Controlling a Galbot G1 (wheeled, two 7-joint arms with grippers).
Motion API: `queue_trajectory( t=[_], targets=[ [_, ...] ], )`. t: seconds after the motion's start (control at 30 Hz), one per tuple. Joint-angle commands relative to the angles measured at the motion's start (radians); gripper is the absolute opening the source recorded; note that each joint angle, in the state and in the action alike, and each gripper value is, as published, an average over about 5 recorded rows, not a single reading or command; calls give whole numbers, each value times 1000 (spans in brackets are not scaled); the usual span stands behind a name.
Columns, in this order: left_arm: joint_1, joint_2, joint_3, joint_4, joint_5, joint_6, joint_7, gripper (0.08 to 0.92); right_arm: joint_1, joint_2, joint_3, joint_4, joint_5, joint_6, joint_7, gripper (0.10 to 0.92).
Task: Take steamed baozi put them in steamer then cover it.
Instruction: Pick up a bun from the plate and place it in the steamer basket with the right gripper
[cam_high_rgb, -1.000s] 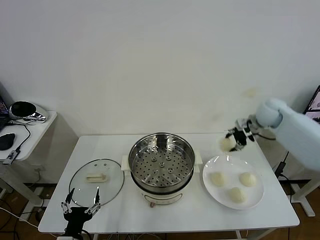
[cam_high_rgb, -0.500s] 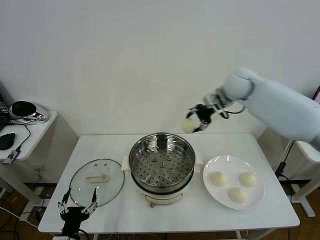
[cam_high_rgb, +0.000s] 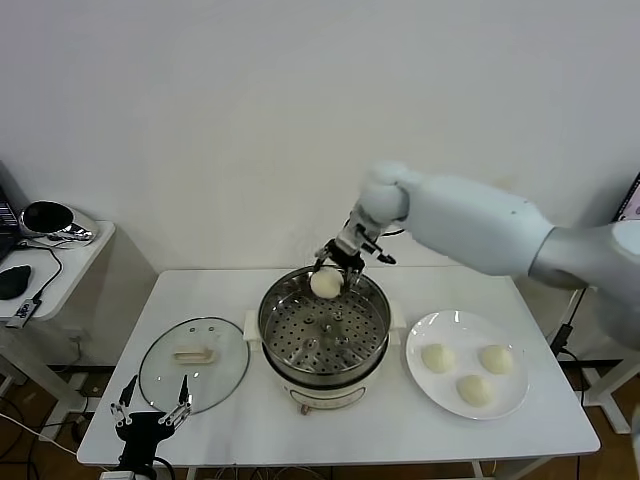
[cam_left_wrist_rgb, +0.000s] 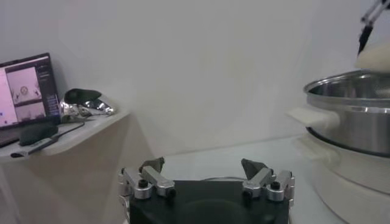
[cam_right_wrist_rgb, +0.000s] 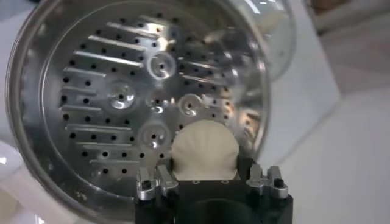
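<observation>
My right gripper (cam_high_rgb: 330, 274) is shut on a cream-white baozi (cam_high_rgb: 325, 284) and holds it over the far rim of the steamer (cam_high_rgb: 276, 345), above the perforated tray (cam_high_rgb: 322, 335). In the right wrist view the baozi (cam_right_wrist_rgb: 204, 150) sits between my gripper (cam_right_wrist_rgb: 206, 159) jaws, with the tray (cam_right_wrist_rgb: 116, 97) below. Three more baozi (cam_high_rgb: 436, 357) (cam_high_rgb: 495, 358) (cam_high_rgb: 474, 391) lie on the white plate (cam_high_rgb: 420, 383) to the right. The glass cover (cam_high_rgb: 194, 364) with its cream handle lies flat left of the steamer. My left gripper (cam_high_rgb: 150, 415) is open at the table's front left edge.
A side table (cam_high_rgb: 60, 262) with a dark helmet-like object and a mouse stands far left. In the left wrist view the steamer wall (cam_left_wrist_rgb: 350, 119) is at the right, and a laptop screen (cam_left_wrist_rgb: 27, 85) on the side table.
My right arm has carried the baozi left from above the plate, up and over, then down to the steamer's far rim. The left gripper has barely shifted.
</observation>
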Motion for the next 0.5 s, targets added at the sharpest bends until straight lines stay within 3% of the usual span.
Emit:
queue_trajectory(
  t=[0.03,0.37,0.5],
  targets=[
    [-1,-1,0,-1,0,1,1,823,-27,61,-25,-57,-172,122,24,636],
    [-7,-3,-1,5,-2,0,0,823,-61,115,7,-147,-287,187,55,648],
    [-9,-3,-2,6,-4,0,0,823,-64,120,6,-149,-277,199,68,721]
  ],
)
